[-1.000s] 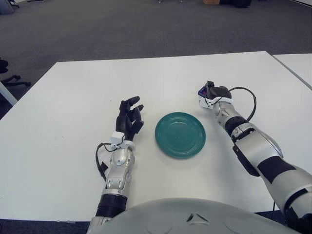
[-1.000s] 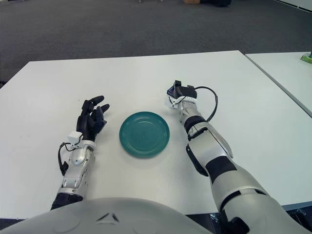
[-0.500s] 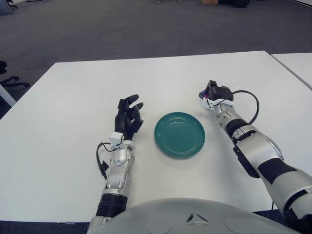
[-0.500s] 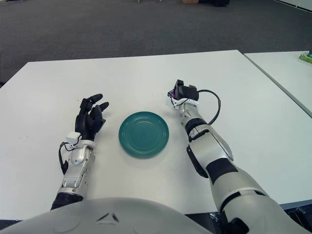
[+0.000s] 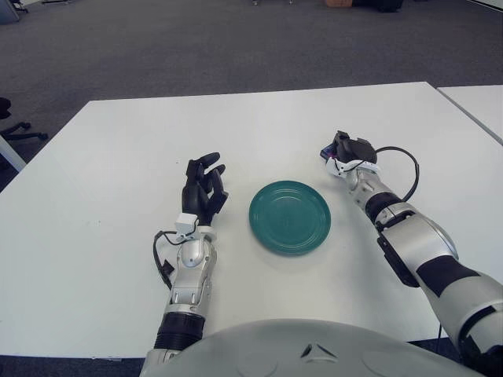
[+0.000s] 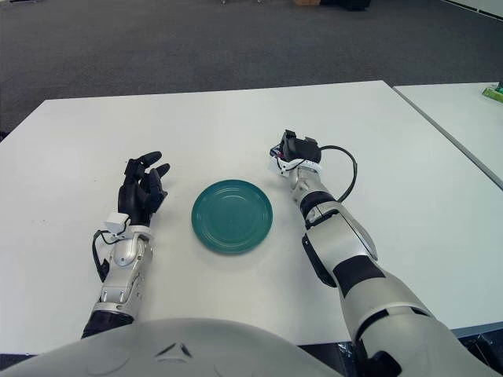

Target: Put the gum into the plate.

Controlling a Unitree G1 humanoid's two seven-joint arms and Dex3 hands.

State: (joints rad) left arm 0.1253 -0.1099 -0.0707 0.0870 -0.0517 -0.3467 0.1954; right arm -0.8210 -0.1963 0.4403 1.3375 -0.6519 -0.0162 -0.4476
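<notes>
A white table (image 5: 110, 259) is set on a grey carpeted floor (image 5: 196, 39). On the left, the left hand (image 5: 203, 188) is raised above the table with fingers spread and nothing held. Just to its right, a teal plate (image 5: 290, 217) is laid flat, empty. Farther back and right of the plate, the gum (image 5: 328, 154) is clasped in the curled right hand (image 5: 346, 152), apart from the plate.

The plate (image 5: 290, 217) is plain teal on a white table (image 5: 118, 157). Both hands, left (image 5: 203, 187) and right (image 5: 350, 149), are black; the gum (image 5: 328, 154) shows purple-blue.
</notes>
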